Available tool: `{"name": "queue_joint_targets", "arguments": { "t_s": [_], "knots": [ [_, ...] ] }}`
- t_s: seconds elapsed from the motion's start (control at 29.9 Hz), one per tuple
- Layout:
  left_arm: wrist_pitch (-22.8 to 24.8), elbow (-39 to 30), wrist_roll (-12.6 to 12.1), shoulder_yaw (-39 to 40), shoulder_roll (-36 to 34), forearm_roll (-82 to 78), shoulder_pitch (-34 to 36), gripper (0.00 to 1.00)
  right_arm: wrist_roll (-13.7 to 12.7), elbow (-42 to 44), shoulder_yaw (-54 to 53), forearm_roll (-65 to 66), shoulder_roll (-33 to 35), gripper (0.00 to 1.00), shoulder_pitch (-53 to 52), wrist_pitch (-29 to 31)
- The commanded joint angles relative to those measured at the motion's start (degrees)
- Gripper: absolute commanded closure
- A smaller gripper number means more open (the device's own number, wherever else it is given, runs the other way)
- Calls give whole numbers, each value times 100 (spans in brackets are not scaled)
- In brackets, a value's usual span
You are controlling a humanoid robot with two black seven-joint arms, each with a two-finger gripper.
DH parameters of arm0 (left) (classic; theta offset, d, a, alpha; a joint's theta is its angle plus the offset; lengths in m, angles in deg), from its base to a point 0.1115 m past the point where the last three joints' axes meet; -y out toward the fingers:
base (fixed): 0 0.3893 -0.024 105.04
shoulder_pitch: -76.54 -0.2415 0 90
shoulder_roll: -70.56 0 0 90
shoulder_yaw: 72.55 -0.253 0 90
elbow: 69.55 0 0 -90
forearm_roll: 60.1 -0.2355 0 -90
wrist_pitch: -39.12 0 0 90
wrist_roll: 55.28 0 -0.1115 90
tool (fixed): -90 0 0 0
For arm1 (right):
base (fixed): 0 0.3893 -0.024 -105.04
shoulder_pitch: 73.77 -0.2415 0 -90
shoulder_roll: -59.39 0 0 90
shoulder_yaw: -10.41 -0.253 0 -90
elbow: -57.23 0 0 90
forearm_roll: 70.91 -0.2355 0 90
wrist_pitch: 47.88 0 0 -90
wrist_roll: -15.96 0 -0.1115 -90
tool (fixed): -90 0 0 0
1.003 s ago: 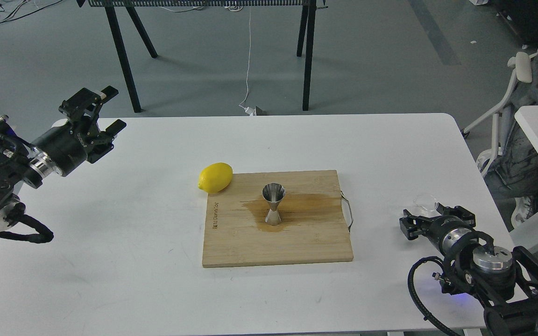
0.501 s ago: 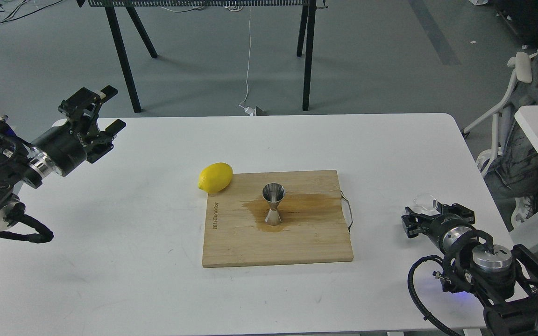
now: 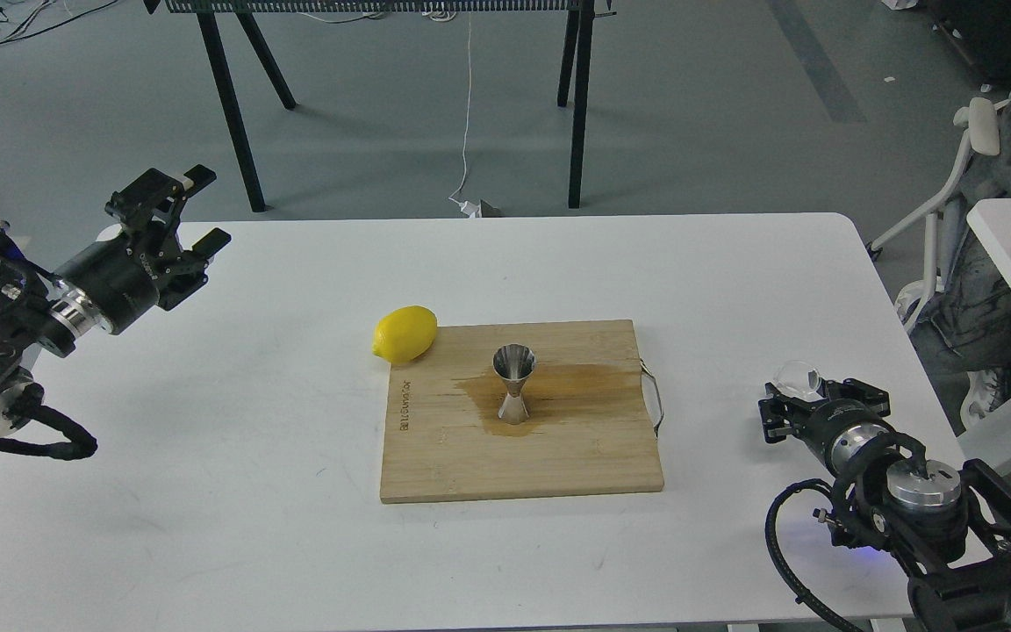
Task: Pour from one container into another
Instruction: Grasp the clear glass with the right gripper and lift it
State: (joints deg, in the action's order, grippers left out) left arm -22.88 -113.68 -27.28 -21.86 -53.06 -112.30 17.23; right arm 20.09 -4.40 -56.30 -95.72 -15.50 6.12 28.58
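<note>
Hourglass steel jigger stands on stained wood board.

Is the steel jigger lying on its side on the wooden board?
No, the jigger stands upright on the wooden board, its open cone up, in a wet brown stain.

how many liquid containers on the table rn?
2. Steel jigger stands upright on the cutting board, mid-table, in a brown wet patch. Small clear glass cup sits near the table's right edge, at the right gripper. Nothing else appears hidden.
</note>
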Motion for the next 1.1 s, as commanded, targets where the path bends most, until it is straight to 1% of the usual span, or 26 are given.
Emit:
{"name": "queue_joint_targets", "arguments": {
  "t_s": [0.0, 0.23, 0.57, 0.74, 0.87, 1.07],
  "knots": [
    [0, 9, 0, 2, 30, -1, -2, 2, -9, 2, 0, 2, 0, 48, 0, 0],
    [0, 9, 0, 2, 65, -1, 7, 2, -9, 2, 0, 11, 9, 50, 0, 9],
    [0, 9, 0, 2, 65, -1, 7, 1, -9, 2, 79, 11, 9, 55, 9, 123],
    [0, 9, 0, 2, 74, -1, 7, 1, -9, -24, 105, 11, 9, 56, 9, 167],
    [0, 9, 0, 2, 74, -1, 7, 1, 0, -199, 123, 37, 9, 56, 9, 158],
    [0, 9, 0, 2, 74, 8, 7, 1, -9, -788, 114, 459, 9, 58, -9, -17]
  ]
}}
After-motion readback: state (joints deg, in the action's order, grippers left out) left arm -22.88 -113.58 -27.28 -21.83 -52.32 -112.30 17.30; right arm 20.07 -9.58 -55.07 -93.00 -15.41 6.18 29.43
